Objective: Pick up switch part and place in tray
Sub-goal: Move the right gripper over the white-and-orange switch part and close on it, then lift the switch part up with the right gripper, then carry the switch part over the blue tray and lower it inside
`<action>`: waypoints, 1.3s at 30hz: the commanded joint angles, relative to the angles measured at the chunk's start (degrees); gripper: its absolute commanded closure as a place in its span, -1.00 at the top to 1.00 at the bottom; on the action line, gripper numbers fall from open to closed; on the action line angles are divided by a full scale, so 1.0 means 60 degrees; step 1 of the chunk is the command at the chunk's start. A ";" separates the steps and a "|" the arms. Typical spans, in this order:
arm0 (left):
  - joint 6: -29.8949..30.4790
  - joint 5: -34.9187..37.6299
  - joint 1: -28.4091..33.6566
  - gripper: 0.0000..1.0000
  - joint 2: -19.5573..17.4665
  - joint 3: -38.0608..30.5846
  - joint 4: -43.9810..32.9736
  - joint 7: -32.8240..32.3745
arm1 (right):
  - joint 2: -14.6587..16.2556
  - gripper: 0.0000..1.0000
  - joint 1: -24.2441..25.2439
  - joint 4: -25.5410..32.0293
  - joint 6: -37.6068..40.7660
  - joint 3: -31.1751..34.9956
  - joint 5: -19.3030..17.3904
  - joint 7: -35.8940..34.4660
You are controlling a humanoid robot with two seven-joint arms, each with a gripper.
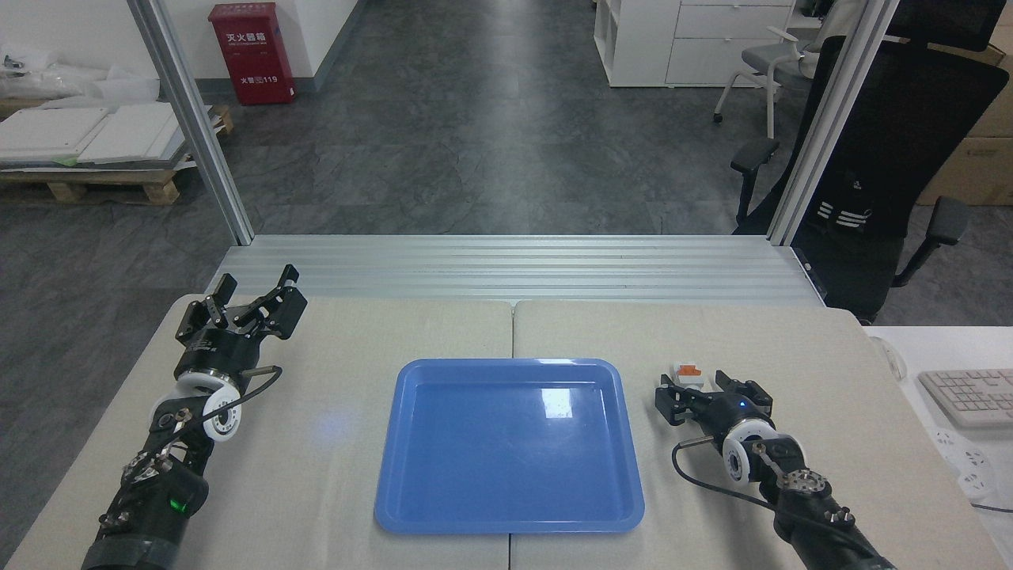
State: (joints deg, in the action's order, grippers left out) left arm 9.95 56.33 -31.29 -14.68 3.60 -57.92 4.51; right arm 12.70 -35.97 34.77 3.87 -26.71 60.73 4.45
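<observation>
The switch part [688, 370] lies on the table just right of the blue tray [506, 522]; only its white body and orange-red end show. Its lower half is hidden behind my right gripper [703, 393]. That gripper is down at table level, open, with one black finger [667, 400] to the switch's left and the other to its right. My left gripper [257, 283] rests open at the table's far left corner, well away from both, holding nothing. Nothing lies in the tray.
A white keyboard [969, 396] sits on a side desk at the right edge. A ribbed metal strip [514, 269] runs along the table's back, with aluminium posts [190, 119] at both corners. A black office chair [886, 174] stands behind the right post.
</observation>
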 commanded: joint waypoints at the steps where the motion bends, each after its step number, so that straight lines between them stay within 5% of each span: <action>1: -0.0003 0.0001 0.0000 1.00 0.0000 0.0000 0.0000 -0.0004 | 0.0022 0.32 -0.0026 -0.0155 -0.0380 -0.0820 0.0044 0.0006; 5: -0.0003 0.0001 0.0000 1.00 0.0000 0.0000 0.0000 -0.0004 | 0.0008 -0.40 -0.0040 -0.0111 -0.0659 -0.1011 0.0073 0.0006; 10: -0.0003 0.0001 0.0000 1.00 0.0000 0.0000 0.0000 -0.0004 | -0.0007 -0.78 -0.0275 -0.0053 -0.0907 -0.0939 0.0059 -0.0009; 16: -0.0003 0.0001 0.0000 1.00 0.0000 0.0000 0.0000 0.0010 | 0.0197 -0.85 -0.0553 0.1452 -0.1508 -0.0821 0.0000 -0.0097; 20: -0.0003 0.0001 0.0014 1.00 0.0000 0.0000 0.0000 0.0010 | 0.0842 -0.85 -0.0189 0.4553 -0.2020 -0.0835 0.0000 0.0312; 25: -0.0003 0.0001 0.0000 1.00 0.0000 0.0000 0.0000 0.0010 | 0.0463 -0.85 0.1129 0.7020 -0.3279 -0.1287 0.1138 0.1937; 29: -0.0003 0.0001 0.0000 1.00 0.0000 0.0000 0.0000 0.0010 | -0.0532 -0.84 0.2241 0.7593 -0.4012 -0.2168 0.2356 0.2861; 39: -0.0003 0.0001 0.0000 1.00 0.0000 0.0000 0.0000 0.0010 | -0.0578 -0.82 0.2845 0.7492 -0.4644 -0.2813 0.2695 0.3888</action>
State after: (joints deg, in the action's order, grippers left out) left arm 9.91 56.34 -31.29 -14.68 3.60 -57.92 4.56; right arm 9.38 -20.28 79.97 -23.15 -42.21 76.48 25.70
